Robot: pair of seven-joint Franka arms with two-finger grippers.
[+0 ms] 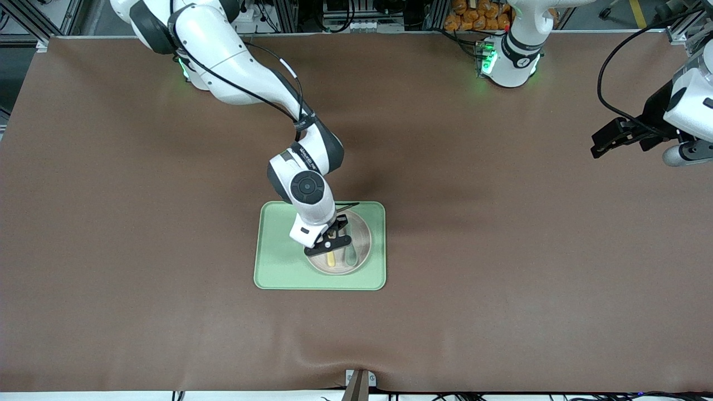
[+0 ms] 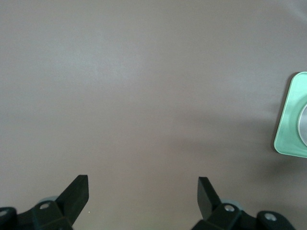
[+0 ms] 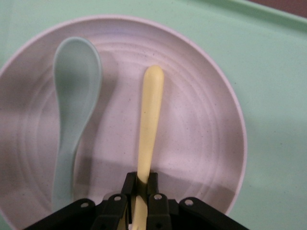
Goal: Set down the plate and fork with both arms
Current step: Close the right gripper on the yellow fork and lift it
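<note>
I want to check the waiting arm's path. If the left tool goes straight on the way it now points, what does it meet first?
Probably only the bare brown table. The left tool is open over it, and the green tray lies off to the side of its line.

Two white jointed arms with glossy rounded shells are seen, the right arm [image 1: 245,78] and the left arm [image 1: 521,53]. Dark grey bands are set at the joints, and a round black cap with a ringed centre is carried on the right arm's wrist. Black cables are run along both arms. Green lights are lit at both bases. The fingers [image 2: 76,194] are matte black and wedge-shaped, fixed by silver screws.
</note>
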